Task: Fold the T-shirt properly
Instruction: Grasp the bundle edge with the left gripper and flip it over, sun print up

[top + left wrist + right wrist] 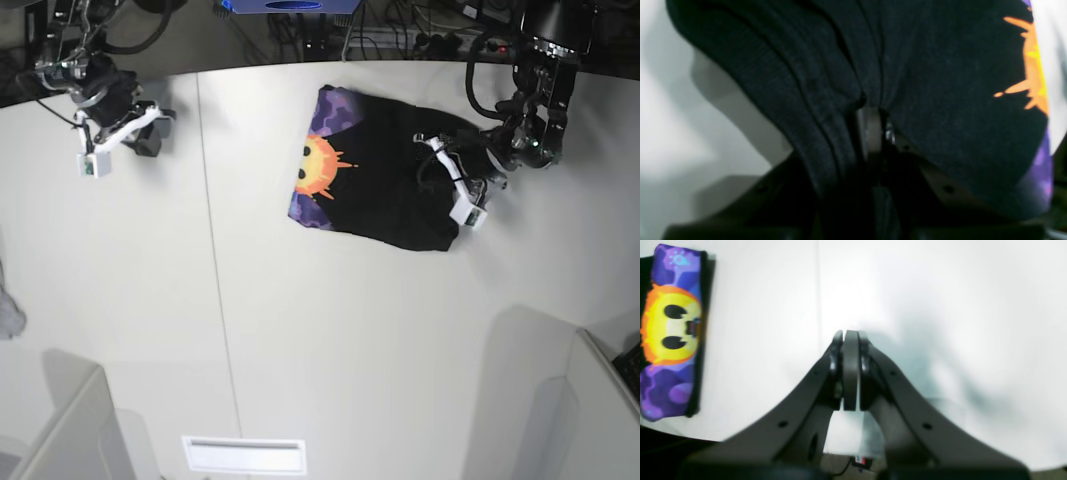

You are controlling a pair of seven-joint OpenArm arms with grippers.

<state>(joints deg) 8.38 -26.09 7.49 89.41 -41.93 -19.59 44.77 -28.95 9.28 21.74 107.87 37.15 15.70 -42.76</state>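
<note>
Base view: T-shirt [390, 185] lies part-folded on table [300, 340] at 1 o'clock, sun print [318, 165] up. Left gripper [452, 172] pinches bunched edge at shirt's 3 o'clock, likely for next fold. Right gripper [128, 130] closed, empty, parked at 10 o'clock, clear of work.

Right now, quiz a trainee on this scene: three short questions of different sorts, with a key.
1. True or false: the left claw is shut on the T-shirt.
2. Which colour is the table: A white, B green, C red?
3. Fill in: the right claw is shut on ____.

Key: 1 true; 2 A; 3 nothing, it hangs over bare table away from the shirt.
</note>
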